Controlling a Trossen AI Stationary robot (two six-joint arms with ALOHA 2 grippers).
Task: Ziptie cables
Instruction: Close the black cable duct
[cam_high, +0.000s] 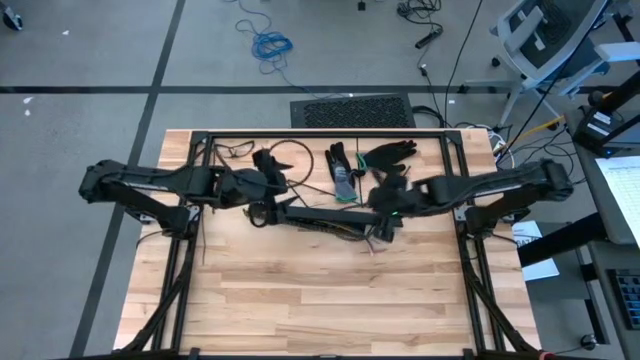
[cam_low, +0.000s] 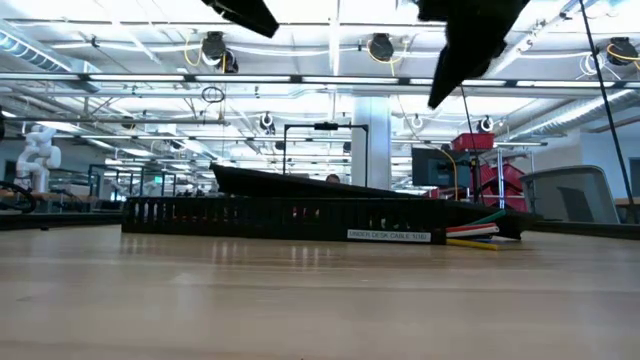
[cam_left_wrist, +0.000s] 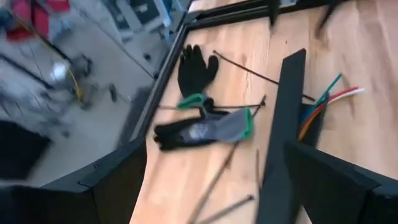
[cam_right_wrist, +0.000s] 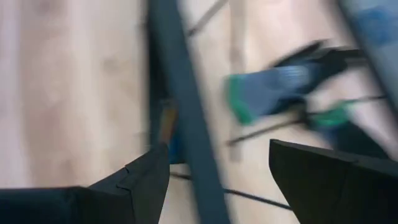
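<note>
The cables, thin green, white, red, orange and blue wires, lie along the long black slotted rail, and their ends stick out of one end of it. Thin dark zipties lie loose on the table near the gloves. My left gripper is open and hovers over the rail's left part. My right gripper is open too, above the rail's right part, with the rail passing between its fingers' line of sight. In the low view both hang well above the rail.
A grey-and-black glove with a green cuff and a black glove lie behind the rail toward the far edge. A black frame borders the table's far side and both arm bases. Bare wood stretches across the near half.
</note>
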